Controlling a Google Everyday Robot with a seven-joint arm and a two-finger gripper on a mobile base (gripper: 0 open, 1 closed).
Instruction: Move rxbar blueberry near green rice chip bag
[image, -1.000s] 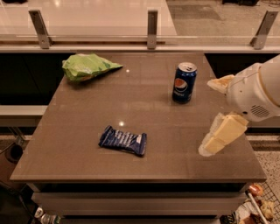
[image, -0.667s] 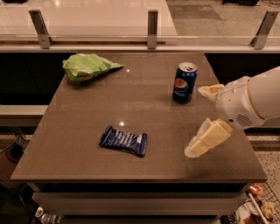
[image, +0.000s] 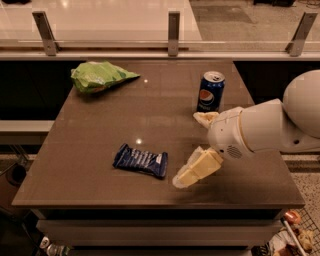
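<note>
Your hand is hovering over the near right part of the desk, reaching in from the right on a thick white arm. Its two pale fingers are spreading wide. One is pointing left just on the near side of the can, and the other is angling down toward the desk's near edge. They are gripping nothing.

The bar is lying flat in its dark blue wrapper near the middle of the near half of the desk. It is just left of the lower finger and is not touching it. The bag is sitting crumpled at the far left corner with its pointed end aiming right, well apart from the bar. The can is standing upright on the far right side, close to the upper finger, and you are seeing no gap between the two.

Beyond the desk's far edge, a rail on metal posts is running from left to right.
</note>
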